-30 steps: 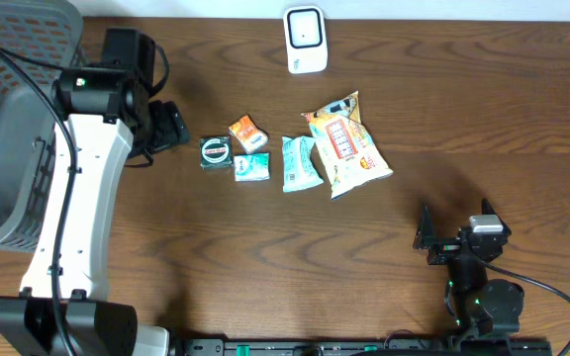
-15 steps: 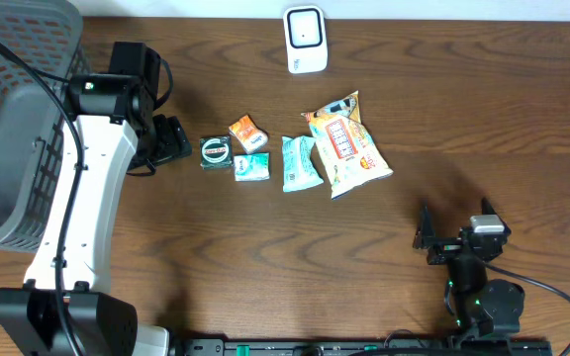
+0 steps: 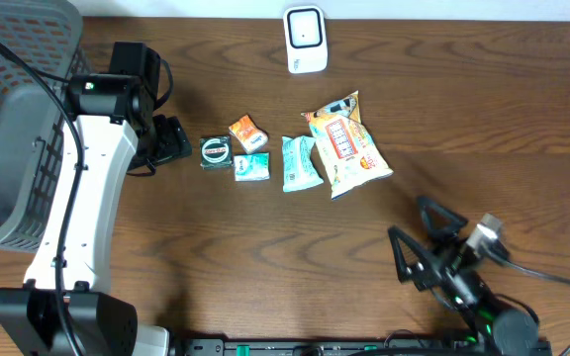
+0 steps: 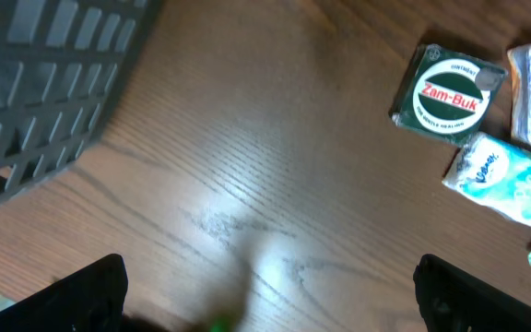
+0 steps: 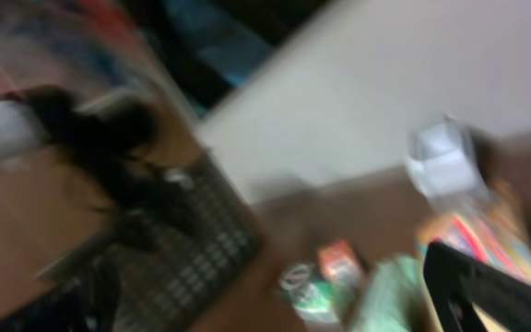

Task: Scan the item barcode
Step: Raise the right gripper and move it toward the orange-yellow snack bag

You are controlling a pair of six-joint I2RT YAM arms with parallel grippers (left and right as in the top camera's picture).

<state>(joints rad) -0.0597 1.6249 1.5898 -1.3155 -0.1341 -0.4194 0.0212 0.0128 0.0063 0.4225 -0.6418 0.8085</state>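
Step in hand: the approach to a pick, nothing lifted yet. The left tool (image 3: 176, 139) is spread wide and empty, well above the bare surface (image 3: 265, 257), just beside the Zam-Buk tin (image 3: 215, 150) at the left end of the item row. Next move, probably: swing the right tool up and over towards the large snack bag, while the left stays still. The right tool (image 3: 411, 235) is wide apart, holds nothing, and sits well apart from the items.
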